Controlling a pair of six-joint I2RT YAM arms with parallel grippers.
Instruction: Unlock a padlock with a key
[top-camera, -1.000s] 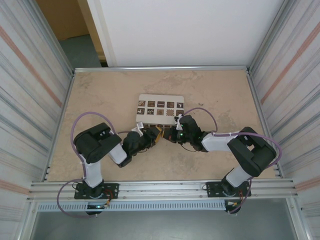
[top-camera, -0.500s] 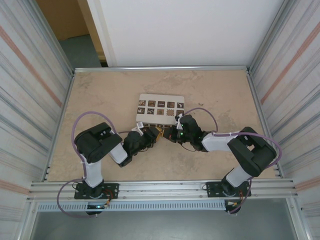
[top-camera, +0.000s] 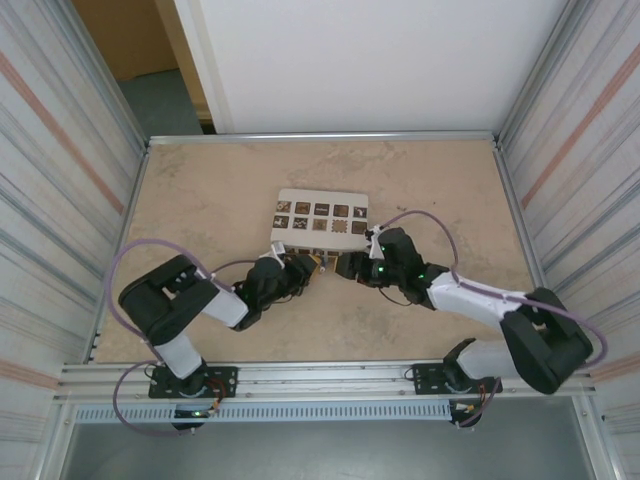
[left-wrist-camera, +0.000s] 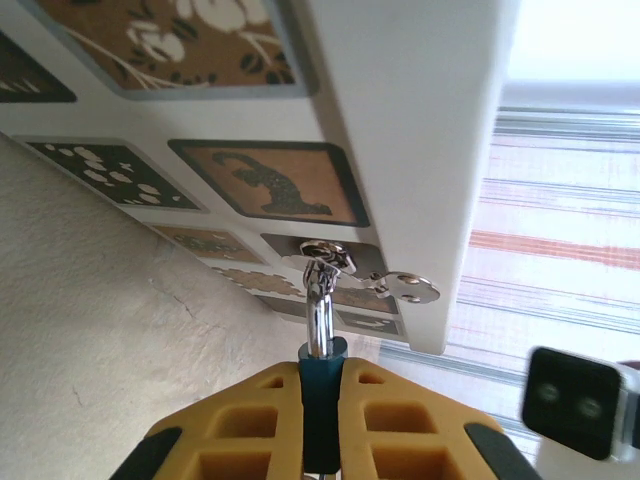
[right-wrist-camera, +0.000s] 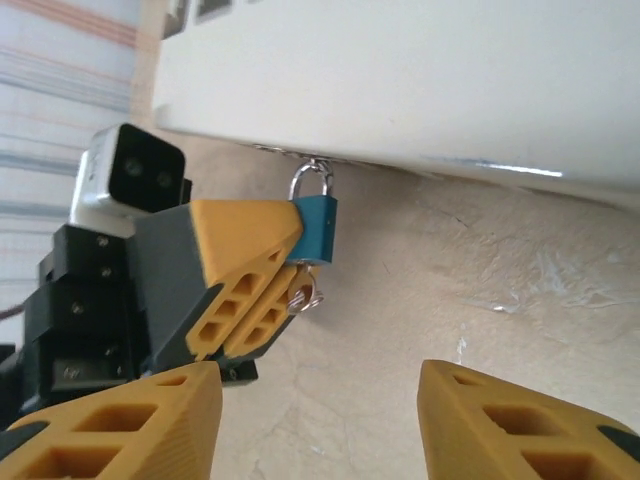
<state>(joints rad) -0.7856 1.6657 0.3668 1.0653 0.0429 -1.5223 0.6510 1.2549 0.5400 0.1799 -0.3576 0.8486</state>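
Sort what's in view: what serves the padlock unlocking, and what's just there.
Job: padlock, clamped in left gripper; small silvery key at its underside; open right gripper.
Just there: white tiled box, its hasp holding the padlock, table.

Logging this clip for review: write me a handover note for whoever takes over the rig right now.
Left end effector: shut on the blue padlock, shackle through the hasp of the white box.
Right end effector: open, empty, facing the padlock.
Key: apparently seated in the padlock's underside.
Done: padlock gripped, key seemingly in.
Left: regrasp key, turn it, free the shackle, which looks closed.
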